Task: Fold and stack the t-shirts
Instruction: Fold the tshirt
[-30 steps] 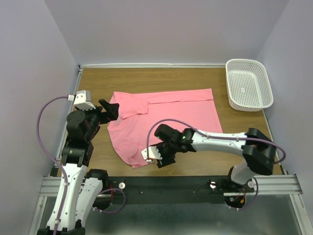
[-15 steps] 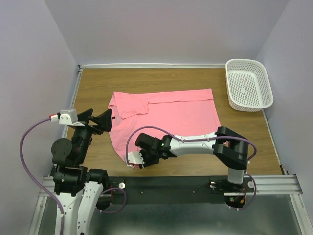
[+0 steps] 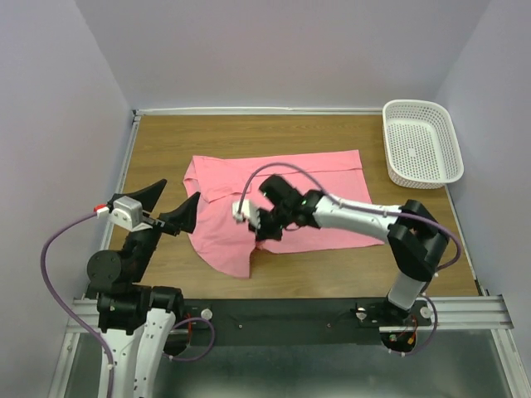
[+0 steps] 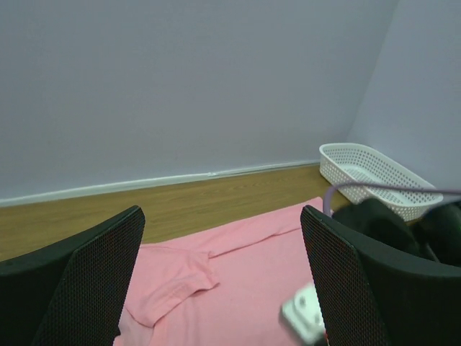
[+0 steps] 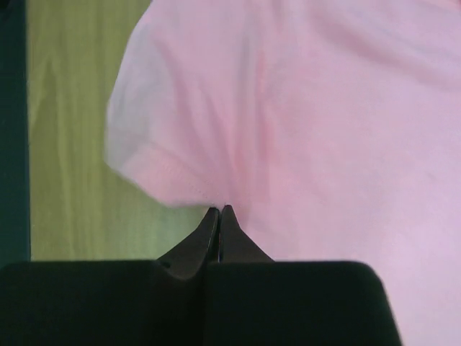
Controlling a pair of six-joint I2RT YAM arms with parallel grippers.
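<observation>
The t-shirt [image 3: 319, 176] is soft matt cloth, the table [image 3: 166, 139] smooth wood grain, the upper-right basket [image 3: 423, 141] seemingly glossy perforated plastic.

Here's the table [image 3: 207, 137], and the shirt [image 3: 332, 178] lies spread across its middle, neck end to the left. Over in the far right corner sits the basket [image 3: 423, 145], well apart from the shirt. The left gripper [image 3: 168, 207] hangs just beside the shirt's left edge, off the cloth. The right gripper [image 3: 259, 230] is over the shirt's near-left part, tips on a fold of cloth, its arm reaching across the shirt from the right.
</observation>
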